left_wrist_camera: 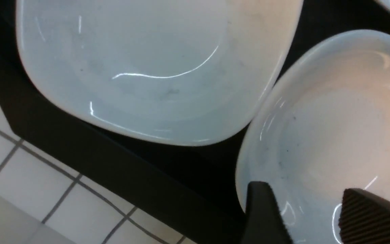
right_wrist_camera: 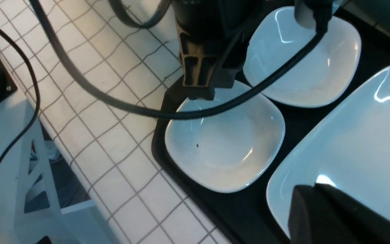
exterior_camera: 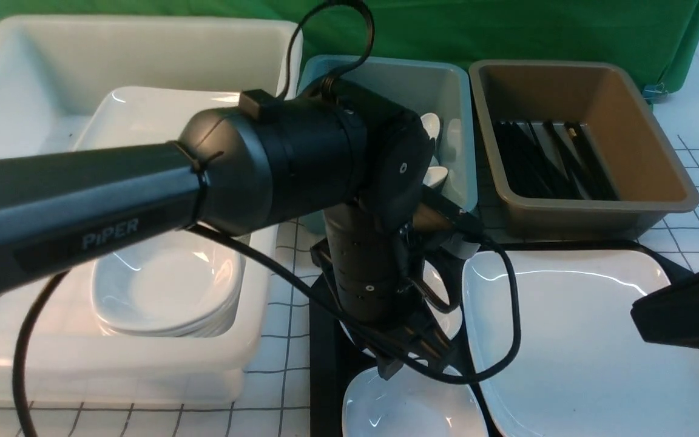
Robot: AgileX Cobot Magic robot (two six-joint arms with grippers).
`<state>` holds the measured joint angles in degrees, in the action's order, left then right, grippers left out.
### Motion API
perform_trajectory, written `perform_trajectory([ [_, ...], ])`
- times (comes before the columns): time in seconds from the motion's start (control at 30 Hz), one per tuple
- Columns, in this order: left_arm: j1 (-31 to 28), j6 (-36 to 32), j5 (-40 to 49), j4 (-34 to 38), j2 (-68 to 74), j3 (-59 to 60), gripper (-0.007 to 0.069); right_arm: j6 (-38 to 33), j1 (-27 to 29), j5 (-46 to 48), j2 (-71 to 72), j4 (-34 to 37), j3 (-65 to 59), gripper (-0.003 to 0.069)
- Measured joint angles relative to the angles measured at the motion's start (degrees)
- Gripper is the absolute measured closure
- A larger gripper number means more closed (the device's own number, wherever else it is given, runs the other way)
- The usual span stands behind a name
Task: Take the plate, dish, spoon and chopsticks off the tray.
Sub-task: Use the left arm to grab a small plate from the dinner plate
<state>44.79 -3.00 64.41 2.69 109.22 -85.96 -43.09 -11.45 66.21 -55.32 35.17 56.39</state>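
The black tray (exterior_camera: 325, 364) holds the large white plate (exterior_camera: 574, 346) on its right and two small white dishes on its left. My left gripper (exterior_camera: 389, 367) points down, open and empty, just above the near dish (exterior_camera: 410, 406). In the left wrist view its fingertips (left_wrist_camera: 261, 206) stand just inside that dish's rim (left_wrist_camera: 333, 128). The far dish (right_wrist_camera: 303, 57) lies beside it. My right gripper (right_wrist_camera: 317, 195) is shut and empty, hovering over the plate. Spoons (exterior_camera: 431, 127) and chopsticks (exterior_camera: 543, 161) show only in the tubs behind.
A big white tub (exterior_camera: 143, 54) at the left holds large plates and a stack of small dishes (exterior_camera: 167, 285). A teal tub (exterior_camera: 446, 85) and a brown tub (exterior_camera: 580, 85) stand behind the tray. The left arm's cable (exterior_camera: 507, 315) hangs over the tray.
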Motion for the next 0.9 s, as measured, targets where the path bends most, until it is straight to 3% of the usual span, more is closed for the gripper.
perform_trajectory([
  [0.2, 0.00, -0.69, -1.15, -0.47, 4.24, 0.52, 0.0128, 0.05, 0.00, -1.00, 2.46, 0.00, 0.02, 0.0659],
  [0.47, 0.00, -0.82, -2.28, -1.42, 7.83, 0.59, 0.0114, 0.82, 0.00, -1.11, 2.92, 0.00, 0.02, 0.0659],
  [0.63, 0.00, -0.84, -2.63, -1.26, 8.76, 0.59, 0.0148, 0.89, 0.00, -1.11, 2.92, 0.00, 0.02, 0.0659],
  [0.77, 0.00, -0.84, -2.26, -0.98, 9.38, 0.59, 0.0259, 0.89, 0.00, -1.11, 2.92, 0.00, 0.02, 0.0659],
  [0.9, -0.11, -1.00, 0.53, -0.07, 9.16, 0.41, 0.0421, 0.89, 0.00, -1.11, 2.92, 0.00, 0.02, 0.0659],
])
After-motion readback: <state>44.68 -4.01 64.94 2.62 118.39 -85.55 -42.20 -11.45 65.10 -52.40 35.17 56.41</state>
